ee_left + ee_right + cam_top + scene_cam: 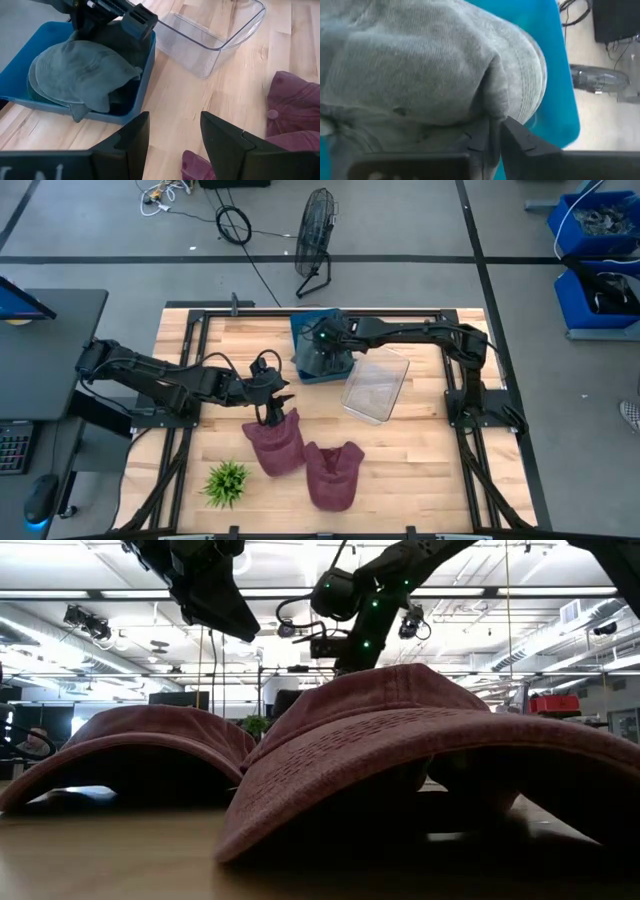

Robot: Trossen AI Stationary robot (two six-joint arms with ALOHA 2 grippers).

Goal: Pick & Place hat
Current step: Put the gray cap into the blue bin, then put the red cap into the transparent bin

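We are pinching a grey cloth hat [435, 65] in the blue plastic bin [300, 340] with the right gripper [495, 131], its jaws closed narrowly on the fabric, while the left gripper [172, 135] is hovering with wide jaws above two maroon hats [275, 442] lying on the tabletop [420, 470].

The left gripper [274, 412] is held raised with jaws spread apart; the right gripper [322, 348] is reached far forward, jaws pinched together.

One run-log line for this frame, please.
left gripper: open, above maroon hat | right gripper: shut on grey hat in blue bin
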